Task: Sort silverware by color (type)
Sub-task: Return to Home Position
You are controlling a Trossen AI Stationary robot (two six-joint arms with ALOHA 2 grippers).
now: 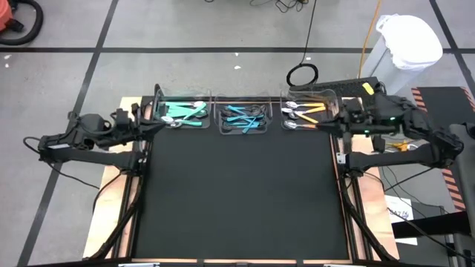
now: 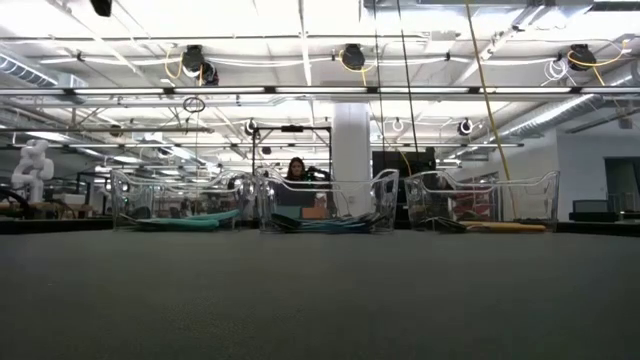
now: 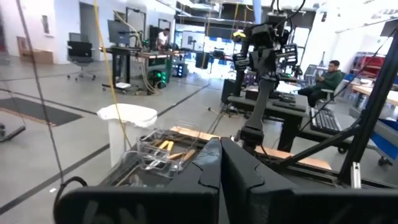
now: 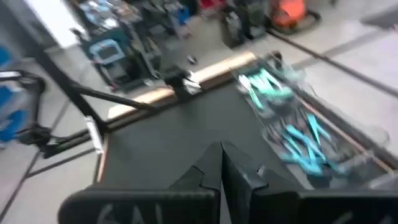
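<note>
The silverware lies sorted in three clear trays along the far edge of the black mat: teal-handled pieces (image 1: 184, 113) on the left, light blue ones (image 1: 243, 117) in the middle, orange ones (image 1: 306, 113) on the right. The low view shows the same trays, teal (image 2: 180, 222), blue (image 2: 325, 224), orange (image 2: 500, 226). My left gripper (image 1: 158, 123) hangs shut by the mat's left edge, just left of the teal tray; its shut fingers (image 3: 221, 163) point toward the orange tray (image 3: 165, 151). My right gripper (image 1: 321, 124) is shut (image 4: 222, 163) near the orange tray's near right corner.
The black mat (image 1: 237, 200) stretches bare toward the near edge. A white lined waste bin (image 1: 408, 44) and a coiled cable (image 1: 303, 74) sit on the floor beyond the far edge. A person (image 2: 296, 170) sits far behind the trays, and another person (image 3: 326, 78) sits at a desk.
</note>
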